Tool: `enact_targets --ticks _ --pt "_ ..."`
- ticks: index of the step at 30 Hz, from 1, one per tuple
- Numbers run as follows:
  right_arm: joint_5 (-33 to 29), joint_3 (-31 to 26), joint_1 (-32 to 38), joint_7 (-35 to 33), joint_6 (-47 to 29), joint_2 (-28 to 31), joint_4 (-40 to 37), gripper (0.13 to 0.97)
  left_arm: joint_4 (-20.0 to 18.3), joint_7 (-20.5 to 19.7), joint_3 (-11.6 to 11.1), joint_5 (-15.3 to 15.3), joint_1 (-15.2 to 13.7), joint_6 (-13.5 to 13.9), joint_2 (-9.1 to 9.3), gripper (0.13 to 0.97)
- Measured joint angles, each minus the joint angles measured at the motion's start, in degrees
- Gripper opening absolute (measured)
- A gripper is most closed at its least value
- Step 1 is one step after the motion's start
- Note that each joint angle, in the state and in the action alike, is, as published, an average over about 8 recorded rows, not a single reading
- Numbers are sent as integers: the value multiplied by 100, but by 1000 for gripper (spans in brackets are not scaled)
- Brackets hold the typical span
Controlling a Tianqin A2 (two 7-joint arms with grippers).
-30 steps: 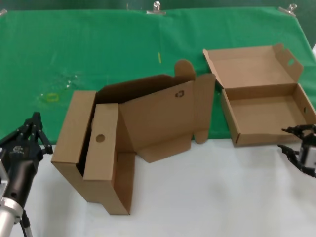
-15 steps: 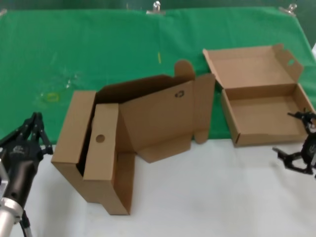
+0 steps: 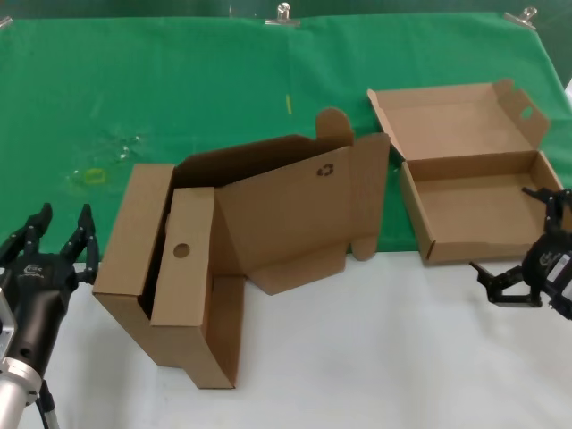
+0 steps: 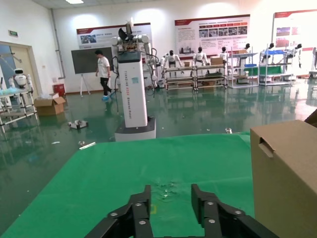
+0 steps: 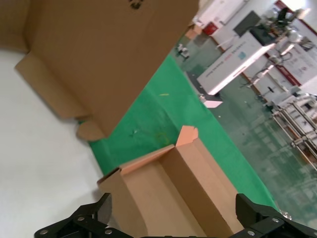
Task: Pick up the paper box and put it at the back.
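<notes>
Green cloth (image 3: 179,80) holds paper box (image 3: 478,201), tabbed carton (image 3: 241,250) beside; right end effector (image 3: 532,246) wide, left end effector (image 3: 54,241) partly open.

**Even overhead light, soft shadows, slight blur**

The head view is brightly and evenly lit from above. The large brown cardboard box with the round finger hole (image 3: 214,268) casts a faint, soft shadow on the white tabletop (image 3: 357,349). The bright green cloth (image 3: 179,89) shows a small patch of glare, perhaps from clear film. In the left wrist view ceiling lights reflect off the glossy hall floor (image 4: 198,114). The right wrist view is tilted, its near edges somewhat soft.
</notes>
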Motion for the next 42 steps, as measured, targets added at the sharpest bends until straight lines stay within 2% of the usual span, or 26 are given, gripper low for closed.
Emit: enact_targets --ticks 2,5,9,14,26,35,42 --pt "49 1 -8 44 69 -74 12 857 0 0 0 0 0 0 0 311" --pt "124 1 -20 112 174 -188 29 857 0 0 0 0 0 0 0 364" --pt "226 2 -37 205 318 -343 54 891 0 0 0 -1 0 0 0 364" --pt "351 3 -58 318 494 -534 84 946 0 0 0 0 0 0 0 497" --pt "651 6 -108 588 918 -990 155 966 0 4 0 -1 0 0 0 777" --pt "875 9 -145 794 1235 -1332 208 966 0 2 0 -1 0 0 0 905" --pt "1050 10 -174 952 1482 -1599 250 966 0 2 0 -1 0 0 0 927"
